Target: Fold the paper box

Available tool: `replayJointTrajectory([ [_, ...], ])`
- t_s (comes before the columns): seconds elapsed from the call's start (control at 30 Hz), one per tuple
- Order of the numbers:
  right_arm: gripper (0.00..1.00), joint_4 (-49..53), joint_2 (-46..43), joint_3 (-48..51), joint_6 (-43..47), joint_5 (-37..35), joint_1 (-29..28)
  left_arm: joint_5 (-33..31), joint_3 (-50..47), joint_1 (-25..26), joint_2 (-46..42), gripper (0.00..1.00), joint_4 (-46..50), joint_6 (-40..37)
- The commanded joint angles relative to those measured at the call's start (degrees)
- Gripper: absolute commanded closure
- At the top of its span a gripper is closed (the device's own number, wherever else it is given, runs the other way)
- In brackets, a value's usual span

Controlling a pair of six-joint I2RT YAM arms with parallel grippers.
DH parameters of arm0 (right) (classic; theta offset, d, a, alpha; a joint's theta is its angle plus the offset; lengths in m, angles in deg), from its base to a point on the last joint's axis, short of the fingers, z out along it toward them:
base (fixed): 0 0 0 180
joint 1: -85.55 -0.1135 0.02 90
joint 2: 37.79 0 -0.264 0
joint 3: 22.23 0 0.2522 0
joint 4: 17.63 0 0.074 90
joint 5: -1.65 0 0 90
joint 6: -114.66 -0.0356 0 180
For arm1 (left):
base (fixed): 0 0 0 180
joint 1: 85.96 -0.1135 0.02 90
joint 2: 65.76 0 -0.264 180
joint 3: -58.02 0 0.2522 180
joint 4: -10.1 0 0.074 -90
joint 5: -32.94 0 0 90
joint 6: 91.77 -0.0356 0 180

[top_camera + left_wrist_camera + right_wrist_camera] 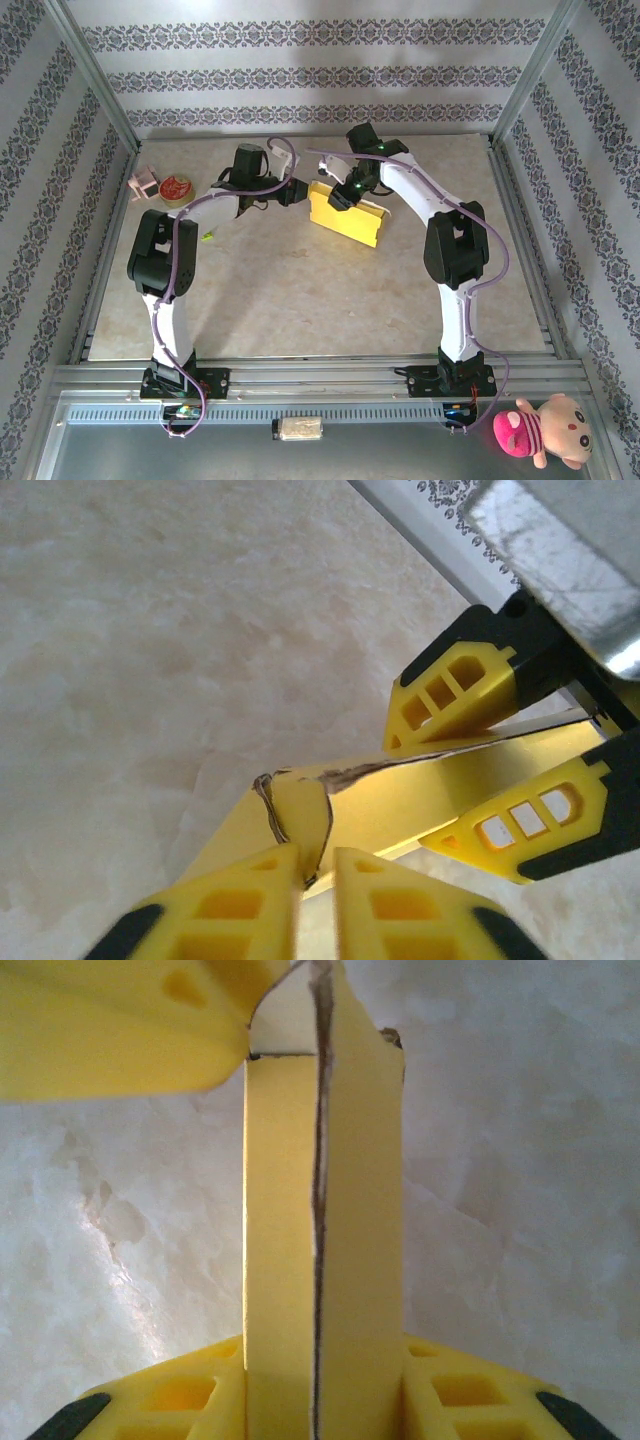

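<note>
Right gripper [325,1385] is clamped across the paper box [325,1210], one raw cut edge running up its middle. Left gripper [316,880] has its jaws slightly apart at the box's frayed flap corner. The box sits mid-table between both arms, with bare table [300,300] open on the near side.

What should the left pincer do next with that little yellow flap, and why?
Probably nudge the end flap inward to tuck it. It sticks out, bent, at the left pincer's fingertips, while the right pincer grips the paper box steady.
</note>
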Motion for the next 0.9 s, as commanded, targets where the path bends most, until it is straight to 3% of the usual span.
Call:
replayJointTrajectory([
  [0.0, 0.67, -0.3, 1.3, -0.5, 0.1, 3.4, -0.6, 0.7, -2.0, -0.9, -2.9, 0.73, 0.9, 4.4],
  [0.1, 0.67, -0.2, 1.4, -0.5, 0.2, 3.2, -0.6, 1.7, -2.7, -1.5, -5.3, 0.63, -2.8, 8.1],
  [0.2, 0.67, -0.3, 1.4, -0.6, 0.3, 3.4, -0.8, 2.2, -2.7, -1.7, -6.4, 0.62, -4.6, 9.9],
  [0.4, 0.66, 0.3, 1.5, -1.0, 0.8, 3.1, -1.0, -1.5, 0.1, -1.7, -4.9, 0.60, 0.0, 4.5],
  [0.6, 0.66, 1.1, 1.6, -1.4, 1.0, 3.0, -1.1, -3.1, 6.7, -1.4, -0.2, 0.61, 9.0, -4.0],
  [0.87, 0.66, 1.5, 1.8, -2.0, 1.1, 2.6, -1.2, 1.2, 7.6, -0.9, 2.7, 0.73, 8.3, -2.8],
])
